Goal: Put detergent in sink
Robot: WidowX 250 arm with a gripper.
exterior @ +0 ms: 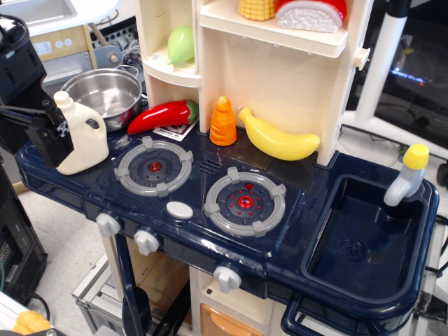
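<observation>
The detergent (85, 137) is a cream-white jug with a round cap and side handle. It stands upright on the far left corner of the navy toy stove top, in front of the steel pot. My black gripper (54, 140) is down at the jug's left side. One dark finger (49, 143) overlaps the jug's left edge and the other finger is hidden, so I cannot tell whether the jaws grip it. The sink (364, 276) is a deep navy basin at the far right, with a grey-and-yellow tap (408, 175) on its back rim.
A steel pot (105, 94) stands behind the jug. A red pepper (162, 115), an orange carrot (223, 122) and a yellow banana (278, 138) lie along the back. Two grey burners (153, 166) (244, 201) lie between jug and sink. A cream shelf unit (280, 77) rises behind.
</observation>
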